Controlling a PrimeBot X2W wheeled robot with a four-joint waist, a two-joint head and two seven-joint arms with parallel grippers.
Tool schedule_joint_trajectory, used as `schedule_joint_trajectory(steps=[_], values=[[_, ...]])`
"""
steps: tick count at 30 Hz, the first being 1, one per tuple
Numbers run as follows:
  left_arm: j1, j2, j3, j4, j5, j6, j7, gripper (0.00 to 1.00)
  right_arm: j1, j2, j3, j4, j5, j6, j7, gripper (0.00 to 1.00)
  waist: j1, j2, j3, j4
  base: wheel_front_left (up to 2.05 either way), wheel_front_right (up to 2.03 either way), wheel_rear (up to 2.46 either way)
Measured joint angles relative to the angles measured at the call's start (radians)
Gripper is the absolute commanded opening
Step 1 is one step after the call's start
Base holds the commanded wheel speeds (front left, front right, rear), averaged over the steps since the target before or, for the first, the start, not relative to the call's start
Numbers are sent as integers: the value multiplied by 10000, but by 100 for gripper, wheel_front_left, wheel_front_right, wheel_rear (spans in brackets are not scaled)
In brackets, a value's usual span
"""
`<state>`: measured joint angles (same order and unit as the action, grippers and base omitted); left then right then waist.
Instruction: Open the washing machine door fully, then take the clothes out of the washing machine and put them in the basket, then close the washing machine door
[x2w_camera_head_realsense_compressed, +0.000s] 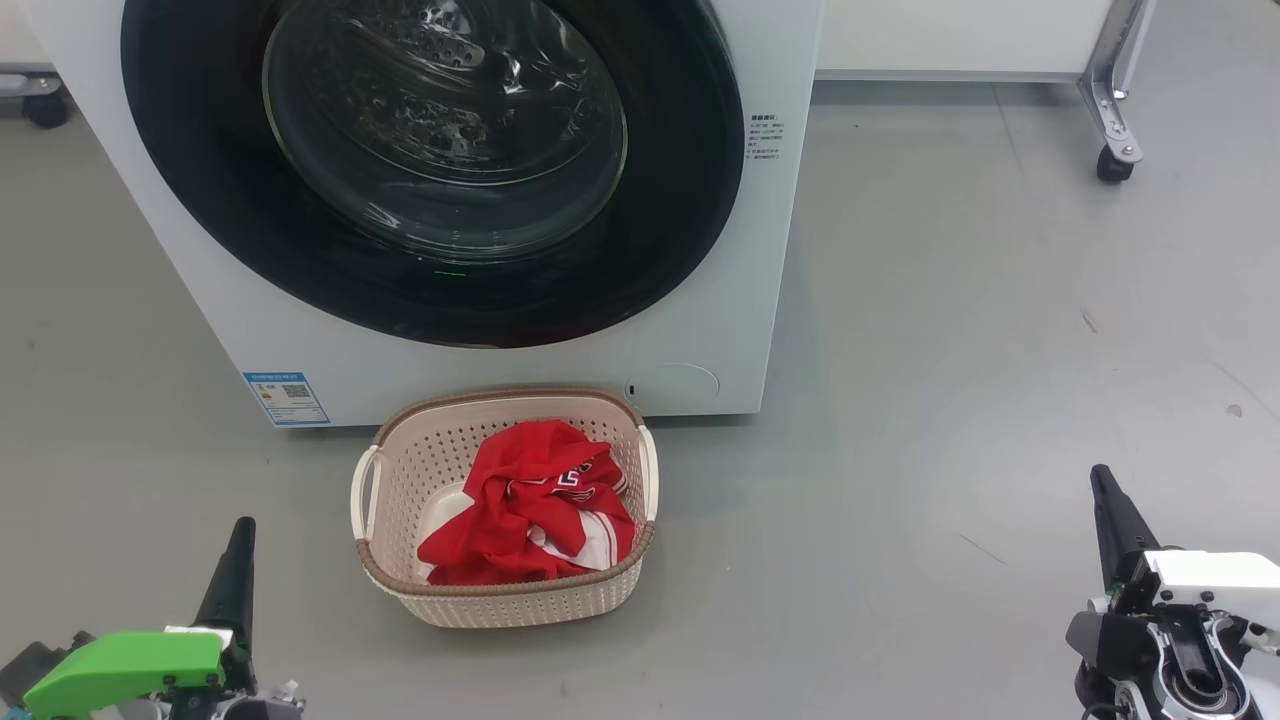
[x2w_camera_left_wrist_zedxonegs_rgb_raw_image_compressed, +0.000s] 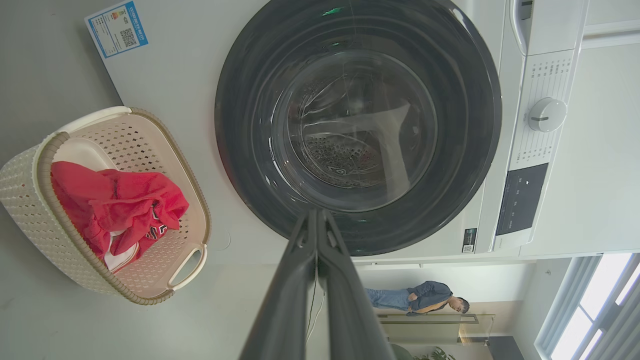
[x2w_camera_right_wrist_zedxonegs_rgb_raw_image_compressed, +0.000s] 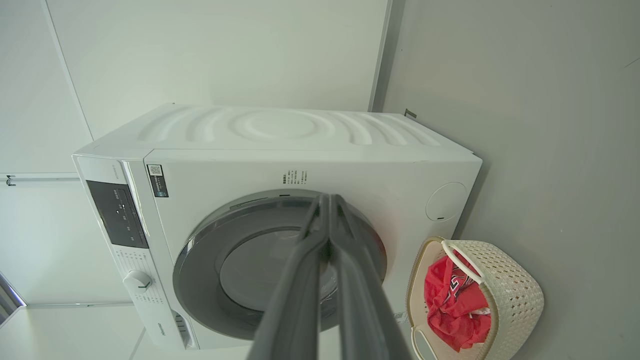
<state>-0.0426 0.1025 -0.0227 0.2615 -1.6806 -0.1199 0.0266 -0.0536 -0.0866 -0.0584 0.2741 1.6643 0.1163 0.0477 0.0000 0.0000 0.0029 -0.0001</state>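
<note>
**Washing machine door (x2w_camera_head_realsense_compressed: 690, 200) shut, clothes (x2w_camera_head_realsense_compressed: 530, 505) in basket (x2w_camera_head_realsense_compressed: 520, 605)**

The door sits flush in the white washing machine (x2w_camera_head_realsense_compressed: 300, 340) front. The basket stands on the grey floor (x2w_camera_head_realsense_compressed: 950, 350), just before the machine's lower edge. Bare floor runs to either side; a castor leg (x2w_camera_head_realsense_compressed: 1115, 160) stands well to the right. Left pincer (x2w_camera_head_realsense_compressed: 243, 530) and right pincer (x2w_camera_head_realsense_compressed: 1103, 480) hang low, fingers pressed together, holding nothing.

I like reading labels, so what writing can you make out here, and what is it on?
Nothing reads clearly.
Blue label on the washing machine: QR code, print too small.
Grey print beside the washing machine door: blurred.
White print on the clothes: crumpled, unreadable.
Control panel: marks too small.
</note>
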Motion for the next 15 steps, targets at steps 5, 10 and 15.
schedule_joint_trajectory(steps=[5,10,15], values=[[-4,0,6,23,0,0,2,0,-1,0,-4,12,0,0,0,0,0,0,-1,0,0,0,0],[-9,0,10,52,0,0,2,0,-2,0,-8,19,0,0,2,0,0,0,-1,0,0,0,0],[-15,-2,19,61,0,0,48,0,-3,2,-12,25,0,2,2,0,0,0,-2,0,0,0,0]])
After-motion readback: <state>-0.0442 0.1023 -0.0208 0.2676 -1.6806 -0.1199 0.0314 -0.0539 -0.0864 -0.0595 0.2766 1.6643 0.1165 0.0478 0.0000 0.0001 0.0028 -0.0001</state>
